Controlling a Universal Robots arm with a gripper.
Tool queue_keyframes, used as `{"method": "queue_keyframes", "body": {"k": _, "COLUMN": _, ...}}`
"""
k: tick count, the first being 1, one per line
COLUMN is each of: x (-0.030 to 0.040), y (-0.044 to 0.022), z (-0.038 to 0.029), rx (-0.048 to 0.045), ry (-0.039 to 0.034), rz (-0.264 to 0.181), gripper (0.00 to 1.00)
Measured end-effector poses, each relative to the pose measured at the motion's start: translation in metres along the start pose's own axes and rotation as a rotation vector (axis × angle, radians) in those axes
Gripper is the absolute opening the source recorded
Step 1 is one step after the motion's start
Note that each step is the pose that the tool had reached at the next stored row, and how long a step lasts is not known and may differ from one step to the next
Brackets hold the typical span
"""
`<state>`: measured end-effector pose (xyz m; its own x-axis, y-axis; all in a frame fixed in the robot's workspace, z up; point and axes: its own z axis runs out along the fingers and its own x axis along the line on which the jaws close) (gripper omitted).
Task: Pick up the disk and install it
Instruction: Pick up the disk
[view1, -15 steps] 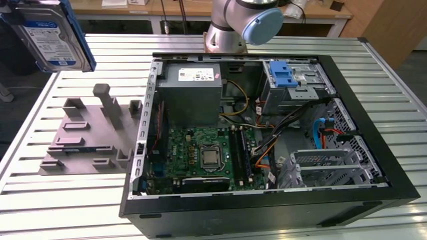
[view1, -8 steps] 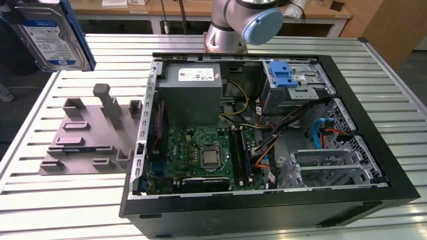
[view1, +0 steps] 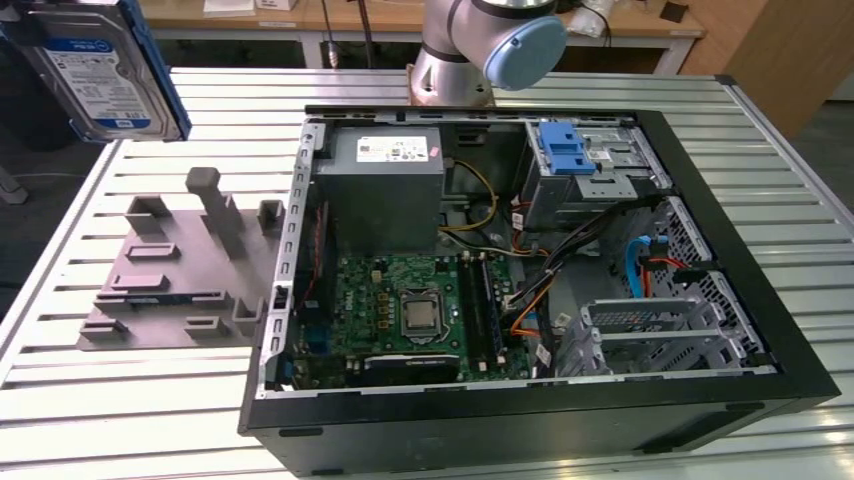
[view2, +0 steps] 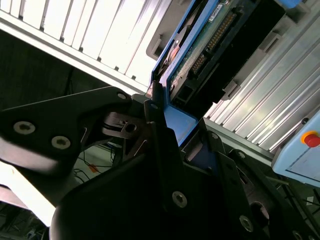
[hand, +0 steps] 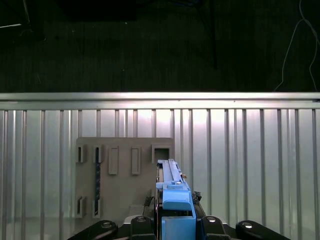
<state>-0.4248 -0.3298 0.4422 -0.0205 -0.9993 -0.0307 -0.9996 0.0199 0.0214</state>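
Hand (hand: 172, 227) pinches the disk (hand: 169, 172) edge-on above the table (hand: 240, 150); the exterior view shows its label (view1: 100, 75).

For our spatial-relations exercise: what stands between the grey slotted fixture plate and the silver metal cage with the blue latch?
In the exterior view, the grey boxy power supply stands there.

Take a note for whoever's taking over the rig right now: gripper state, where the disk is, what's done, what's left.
Gripper: shut on the disk, clamping its blue frame.
Disk: held up in the air at the exterior view's left, clear of the grey holder on the table.
Done: pick-up.
Left: installing; the disk is not yet in the open computer case.
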Motion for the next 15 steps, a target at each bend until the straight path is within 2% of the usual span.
{"method": "queue_keyframes", "body": {"k": 15, "x": -0.0001, "y": 0.0001, "z": -0.0040, "rx": 0.0000, "ry": 0.0000, "rz": 0.000, "gripper": 0.36}}
